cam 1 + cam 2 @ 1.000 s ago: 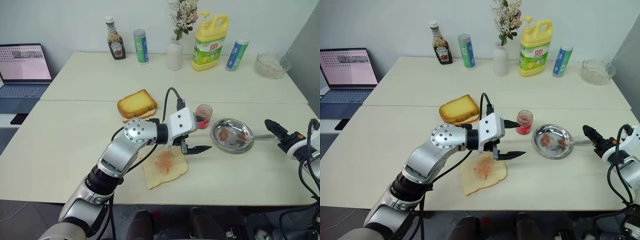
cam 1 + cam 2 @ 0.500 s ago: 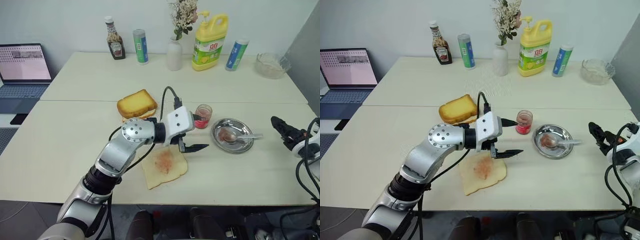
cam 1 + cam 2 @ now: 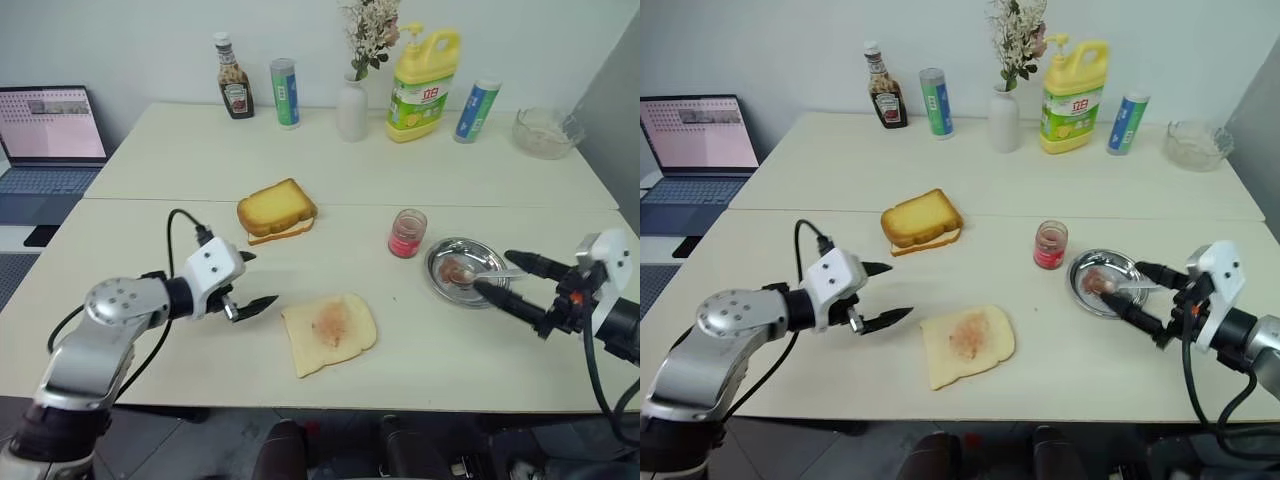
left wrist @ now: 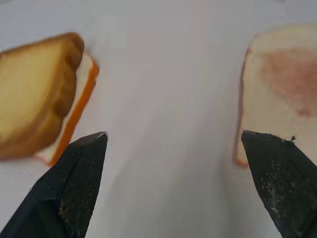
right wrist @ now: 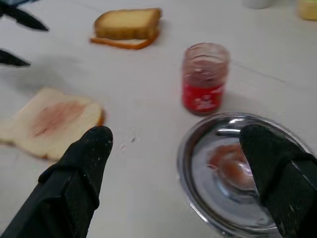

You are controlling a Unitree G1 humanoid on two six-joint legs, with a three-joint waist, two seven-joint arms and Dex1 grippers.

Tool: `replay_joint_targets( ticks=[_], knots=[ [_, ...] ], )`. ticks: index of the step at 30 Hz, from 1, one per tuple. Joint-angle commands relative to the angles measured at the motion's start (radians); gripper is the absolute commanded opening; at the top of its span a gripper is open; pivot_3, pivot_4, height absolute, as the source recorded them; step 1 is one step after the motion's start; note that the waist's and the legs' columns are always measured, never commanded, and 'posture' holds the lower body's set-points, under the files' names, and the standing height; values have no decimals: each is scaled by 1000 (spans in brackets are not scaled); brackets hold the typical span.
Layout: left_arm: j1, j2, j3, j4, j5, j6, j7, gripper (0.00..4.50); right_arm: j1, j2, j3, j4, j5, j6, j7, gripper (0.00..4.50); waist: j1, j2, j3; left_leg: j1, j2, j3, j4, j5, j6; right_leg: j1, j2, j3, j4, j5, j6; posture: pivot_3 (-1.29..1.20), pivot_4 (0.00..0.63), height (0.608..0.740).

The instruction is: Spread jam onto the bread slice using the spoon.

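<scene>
Left pincer (image 3: 250, 282): black tapered fingers spread wide, nothing held; hung above bare counter (image 3: 150, 180) between the thick golden toast (image 3: 275, 209) and the bread slice (image 3: 329, 331).

Right pincer (image 3: 506, 277): fingers likewise parted fully, empty, poised at the near edge of the steel dish (image 3: 466, 271), apart from it.

Bread slice: thin, flat, pale cream, roughly square, laid near the counter's front edge; a reddish jam smear (image 3: 328, 323) is seen across its centre.

Jam jar (image 3: 406, 233): small clear glass cylinder, red contents, stood just beside the dish.

Steel dish: round, shiny, shallow, smeared pinkish inside.

Spoon (image 3: 480, 272): slim silver metal, lodged in the dish, handle laid over the rim.
</scene>
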Motion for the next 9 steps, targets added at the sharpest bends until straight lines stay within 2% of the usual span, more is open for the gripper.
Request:
replay_joint_targets(
  ticks=[1,9],
  knots=[
    [105,28,65,-65,-38,-32,-47,4500,37,-6,21,-25,-63,-54,55,4446,-1,-1,0,0,0,0,0,0,0,0,0,0,-1,0,0,0,150,740],
    [187,11,90,-91,-54,-39,-16,4500,49,14,66,-13,-116,-93,98,4446,-2,-1,0,0,0,1,0,0,0,1,0,0,-2,1,0,0,150,740]
  ],
)
